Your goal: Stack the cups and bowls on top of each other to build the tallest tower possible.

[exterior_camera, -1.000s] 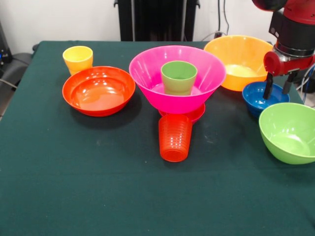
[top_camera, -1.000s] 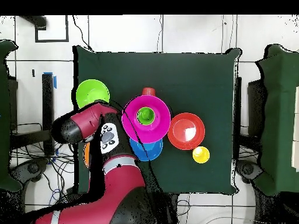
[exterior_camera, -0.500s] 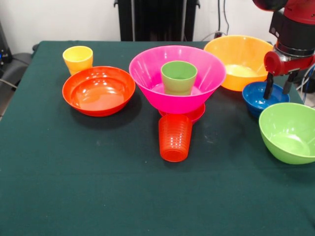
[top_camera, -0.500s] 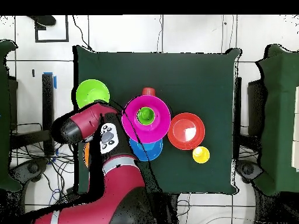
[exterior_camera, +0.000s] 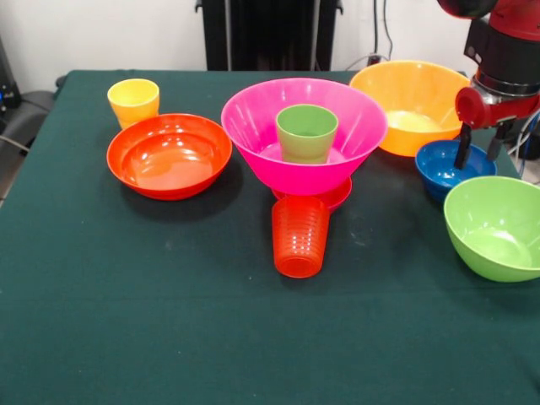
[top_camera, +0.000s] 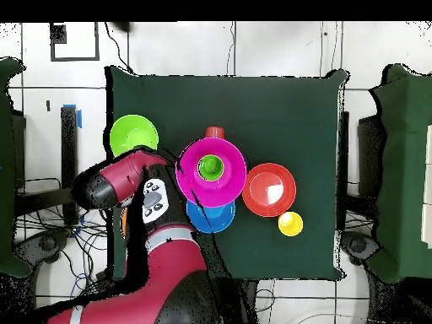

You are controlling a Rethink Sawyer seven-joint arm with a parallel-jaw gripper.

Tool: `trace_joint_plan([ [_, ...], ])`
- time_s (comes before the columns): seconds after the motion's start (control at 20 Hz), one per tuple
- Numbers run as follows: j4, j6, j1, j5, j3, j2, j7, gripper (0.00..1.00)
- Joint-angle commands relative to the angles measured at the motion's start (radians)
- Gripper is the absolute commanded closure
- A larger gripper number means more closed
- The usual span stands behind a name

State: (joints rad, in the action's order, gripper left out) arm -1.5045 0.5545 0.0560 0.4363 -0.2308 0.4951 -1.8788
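Note:
The tower is a large pink bowl (exterior_camera: 304, 160) resting on a small magenta bowl (exterior_camera: 336, 197), with a light green cup (exterior_camera: 306, 132) upright inside it. An orange-red ribbed cup (exterior_camera: 299, 236) lies on its side in front of the tower. A yellow cup (exterior_camera: 133, 99) stands behind the shallow red-orange bowl (exterior_camera: 169, 154). At the right are a yellow-orange bowl (exterior_camera: 409, 101), a small dark blue bowl (exterior_camera: 443, 171) and a lime green bowl (exterior_camera: 498, 226). My gripper (exterior_camera: 477, 152) is open. It straddles the dark blue bowl's right rim, with one finger (exterior_camera: 461, 150) inside the bowl.
From overhead, the arm (top_camera: 143, 190) covers the dark blue bowl and most of the yellow-orange bowl. A medium blue bowl (top_camera: 211, 218) shows beside the pink bowl (top_camera: 221, 181). The lime green bowl (top_camera: 133, 135) lies near the table's left edge. Cables run beyond the dark green cloth (exterior_camera: 126, 321).
The gripper has shifted very slightly to the right over the dark blue bowl. No cup or bowl has moved.

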Motion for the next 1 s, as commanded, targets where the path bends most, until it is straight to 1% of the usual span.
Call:
trace_joint_plan([
  [0.05,-0.027,-0.039,0.016,-0.013,-0.012,-0.006,-0.105,0.00],
  [0.25,-0.036,-0.047,0.021,-0.014,-0.008,-0.005,-0.110,0.00],
  [0.5,-0.034,-0.028,0.030,-0.020,-0.002,0.002,-0.109,0.00],
  [0.8,-0.046,-0.057,0.034,-0.014,0.005,-0.005,-0.114,0.00],
  [1.0,-0.065,-0.078,0.051,-0.003,0.019,-0.006,-0.125,0.00],
])
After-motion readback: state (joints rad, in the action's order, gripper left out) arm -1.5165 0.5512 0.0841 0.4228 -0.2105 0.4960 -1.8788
